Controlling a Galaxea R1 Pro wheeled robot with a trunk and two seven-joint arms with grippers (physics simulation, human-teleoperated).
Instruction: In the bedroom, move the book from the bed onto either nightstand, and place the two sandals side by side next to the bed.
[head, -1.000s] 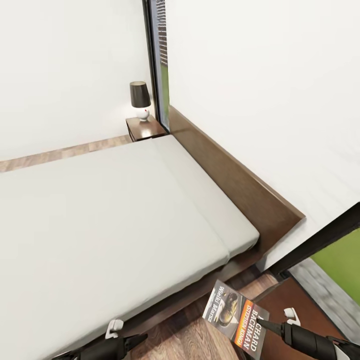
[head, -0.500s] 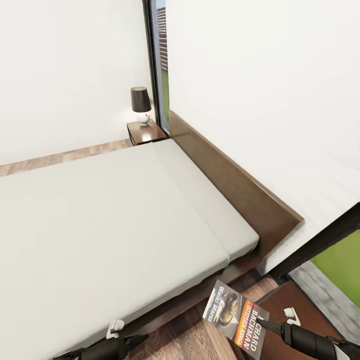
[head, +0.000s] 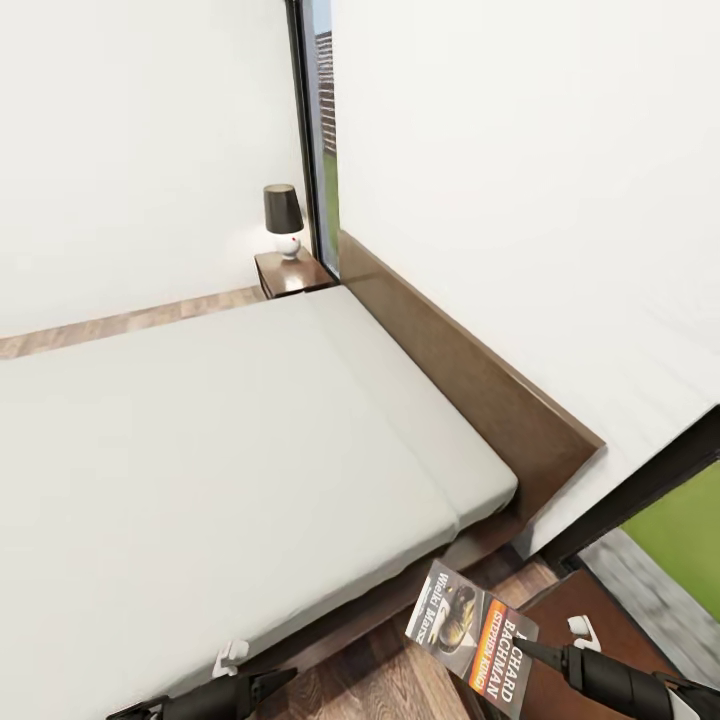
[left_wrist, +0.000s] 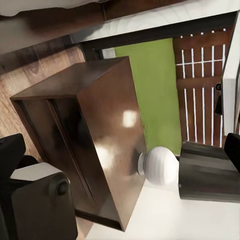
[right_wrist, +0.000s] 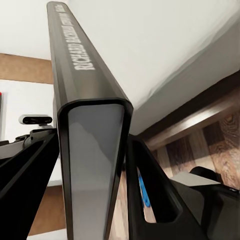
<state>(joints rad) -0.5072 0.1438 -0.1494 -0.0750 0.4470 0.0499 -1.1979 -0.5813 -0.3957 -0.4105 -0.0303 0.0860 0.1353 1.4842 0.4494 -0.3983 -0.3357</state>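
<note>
The thick dark-grey book with the orange band (head: 472, 638) is off the bed, pinched by the right tool (head: 535, 652). The right wrist view shows the two dark fingers (right_wrist: 150, 185) pressed against either cover, the spine (right_wrist: 75, 65) running away from the camera. The book hangs over the wood-plank floor (head: 380, 680), just off the headboard-side corner of the large low dark-framed bed with the off-white mattress (head: 230, 450). Its long axis points away from the tool, towards the bed frame.

The near glossy dark-brown nightstand (head: 600, 625) lies directly beside and beneath the right arm, on the window side of the bed's headboard (head: 470, 380). So the book probably has only a short way to go, away from the bed, to reach it. A second nightstand (head: 290, 272), carrying a dark-shaded lamp with a white base (head: 284, 215), stands beyond the bed's far side, well apart.

The right arm reaches in low, nearly level. The left tool (head: 275, 683) hangs by the bed's edge; I cannot tell whether it is spread.
</note>
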